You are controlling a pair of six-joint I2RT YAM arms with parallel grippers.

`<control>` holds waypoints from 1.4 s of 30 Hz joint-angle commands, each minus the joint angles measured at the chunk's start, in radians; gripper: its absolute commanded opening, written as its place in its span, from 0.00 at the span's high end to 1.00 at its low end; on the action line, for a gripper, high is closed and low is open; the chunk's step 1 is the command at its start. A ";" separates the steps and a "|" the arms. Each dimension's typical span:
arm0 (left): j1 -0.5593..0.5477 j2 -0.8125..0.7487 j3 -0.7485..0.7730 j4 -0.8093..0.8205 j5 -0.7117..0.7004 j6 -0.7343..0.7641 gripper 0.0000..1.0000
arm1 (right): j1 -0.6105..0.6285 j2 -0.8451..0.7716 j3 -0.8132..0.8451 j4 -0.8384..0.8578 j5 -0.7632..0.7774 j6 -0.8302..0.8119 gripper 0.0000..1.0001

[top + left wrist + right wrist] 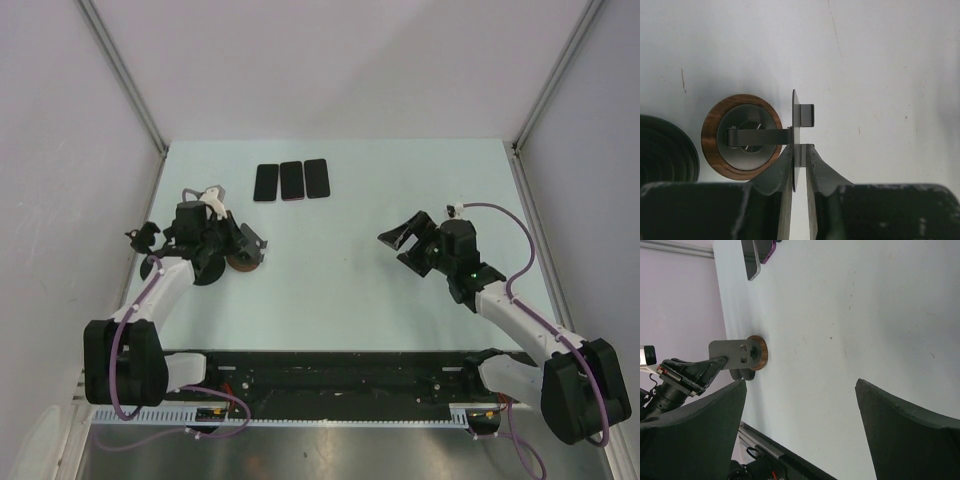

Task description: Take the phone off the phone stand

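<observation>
Even, diffuse overhead light keeps all three views bright, with no glare on the pale green surface point(340, 290). The round wooden-rimmed phone stand point(741, 136) casts a soft grey shadow toward the upper left. Both wrist views blur the near dark jaws; the overhead view stays sharp.

- A pale green tabletop point(340, 290) fills the middle of the frame.
- White enclosure walls point(330, 60) rise behind it, edged by slanting metal rails point(125, 75).
</observation>
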 commanded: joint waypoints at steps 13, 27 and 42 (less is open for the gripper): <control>0.009 -0.100 -0.029 0.008 0.013 -0.022 0.35 | -0.024 -0.064 0.019 -0.010 0.022 -0.066 0.04; 0.009 -0.299 0.114 -0.225 -0.140 0.045 0.00 | -0.183 -0.250 0.142 -0.229 0.191 -0.309 0.01; 0.009 -0.466 0.516 -0.521 -0.157 0.050 0.00 | -0.231 -0.420 0.420 -0.318 0.533 -0.644 0.00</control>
